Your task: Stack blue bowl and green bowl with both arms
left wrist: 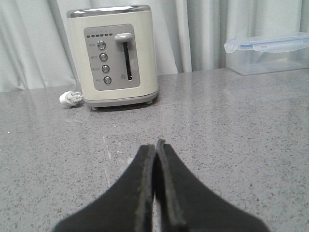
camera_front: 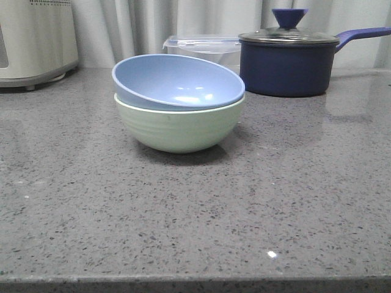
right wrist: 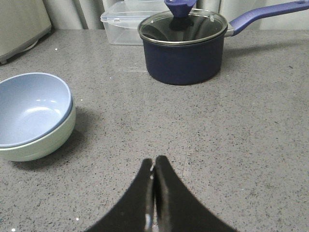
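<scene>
Well, from my seat the job looks done: the blue bowl [camera_front: 177,80] sits nested in the green bowl [camera_front: 180,129] out in the middle of the grey speckled counter [camera_front: 293,201], tilted a little, so I'd judge nothing is left but perhaps a nudge to level it. My left gripper [left wrist: 155,145] and right gripper [right wrist: 153,162] are both pinched closed on nothing, well clear of the stack. Behind stand a toaster [left wrist: 116,55], a clear plastic box [camera_front: 204,47] and a navy pot [camera_front: 287,61] before pale curtains [camera_front: 153,24].
</scene>
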`<state>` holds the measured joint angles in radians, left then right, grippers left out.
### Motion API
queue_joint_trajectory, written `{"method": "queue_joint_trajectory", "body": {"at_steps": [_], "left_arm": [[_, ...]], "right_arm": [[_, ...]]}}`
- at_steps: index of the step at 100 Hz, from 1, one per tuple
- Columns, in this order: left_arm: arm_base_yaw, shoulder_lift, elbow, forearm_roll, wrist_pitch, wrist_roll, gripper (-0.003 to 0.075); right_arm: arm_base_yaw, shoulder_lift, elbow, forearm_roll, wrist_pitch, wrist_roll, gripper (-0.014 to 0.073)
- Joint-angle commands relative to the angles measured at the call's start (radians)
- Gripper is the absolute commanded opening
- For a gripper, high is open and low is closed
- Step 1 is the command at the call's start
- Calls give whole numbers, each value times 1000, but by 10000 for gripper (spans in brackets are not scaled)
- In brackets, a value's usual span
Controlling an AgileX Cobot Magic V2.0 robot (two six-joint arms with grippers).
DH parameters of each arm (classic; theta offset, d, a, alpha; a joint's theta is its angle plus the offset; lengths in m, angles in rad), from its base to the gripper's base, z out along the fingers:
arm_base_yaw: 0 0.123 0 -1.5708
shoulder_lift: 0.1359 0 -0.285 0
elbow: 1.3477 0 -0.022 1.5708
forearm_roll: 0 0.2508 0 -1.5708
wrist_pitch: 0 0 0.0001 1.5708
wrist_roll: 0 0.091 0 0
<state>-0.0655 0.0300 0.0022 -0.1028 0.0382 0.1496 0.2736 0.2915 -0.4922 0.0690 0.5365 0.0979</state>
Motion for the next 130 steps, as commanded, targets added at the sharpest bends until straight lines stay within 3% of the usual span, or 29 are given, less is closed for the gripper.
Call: {"method": "queue_joint_trajectory", "body": {"at_steps": [1,130], "left_arm": [[1,-19,24,-3,-132,-5,-20],[1,-69,41,-5,-114,-5,-20]], "right_arm": [[-7,7,-25,-5,-85,-11,-8],[-7,7,-25,-5,-78,-11,-8]]}}
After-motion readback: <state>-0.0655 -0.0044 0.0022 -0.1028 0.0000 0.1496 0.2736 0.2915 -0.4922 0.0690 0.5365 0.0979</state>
